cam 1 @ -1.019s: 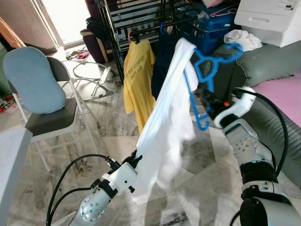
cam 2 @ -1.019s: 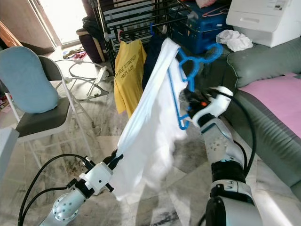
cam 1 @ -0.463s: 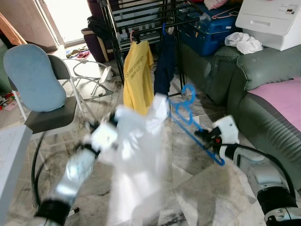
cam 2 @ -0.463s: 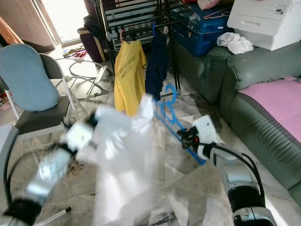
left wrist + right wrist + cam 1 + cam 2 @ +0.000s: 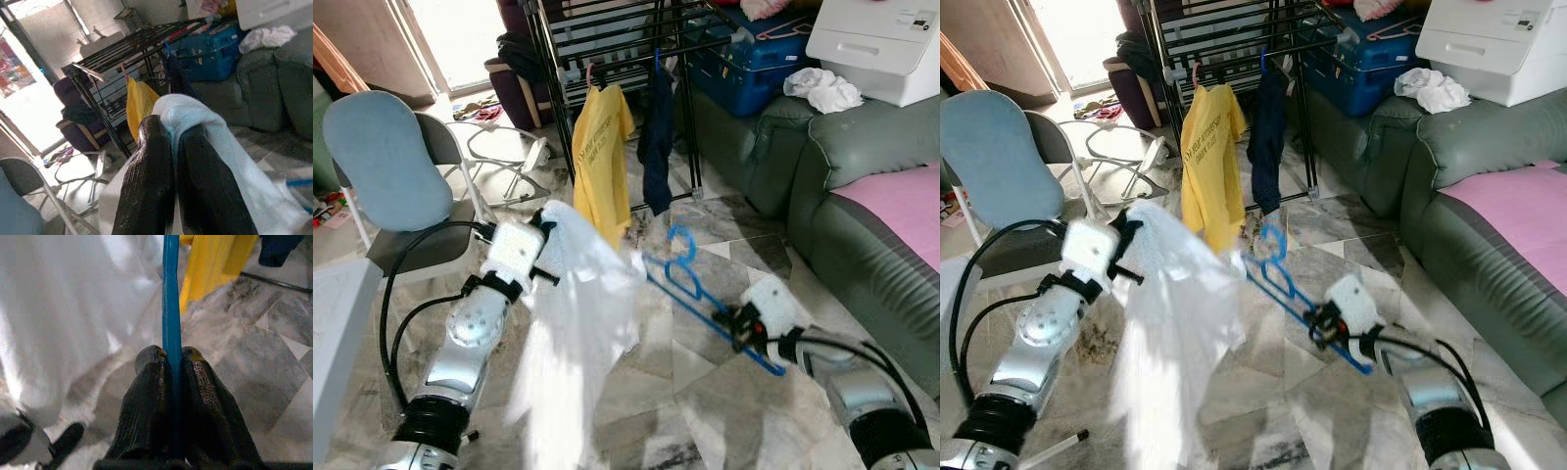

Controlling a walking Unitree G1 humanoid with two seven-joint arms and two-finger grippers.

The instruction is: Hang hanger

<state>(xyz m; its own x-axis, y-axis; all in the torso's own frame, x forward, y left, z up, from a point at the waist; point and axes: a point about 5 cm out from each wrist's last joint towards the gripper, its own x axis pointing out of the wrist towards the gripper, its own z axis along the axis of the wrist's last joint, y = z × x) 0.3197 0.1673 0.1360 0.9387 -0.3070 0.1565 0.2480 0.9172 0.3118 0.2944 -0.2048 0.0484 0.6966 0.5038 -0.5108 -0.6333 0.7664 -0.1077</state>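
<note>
Blue hanger (image 5: 705, 299) is held low over the floor, well short of the black drying rack (image 5: 607, 39). Right gripper (image 5: 168, 357) is clamped on its lower bar, presumably to keep the hook end free for the rail. Left gripper (image 5: 168, 142) pinches the white garment (image 5: 578, 313), fingers together on the cloth, lifting it so it drapes off the hanger (fabric blurred). Marble tile floor (image 5: 705, 392). A yellow shirt (image 5: 602, 157) and a dark garment (image 5: 656, 137) hang on the rack; grey sofa (image 5: 862, 186) to the right, blue-backed chair (image 5: 386, 166) to the left.
</note>
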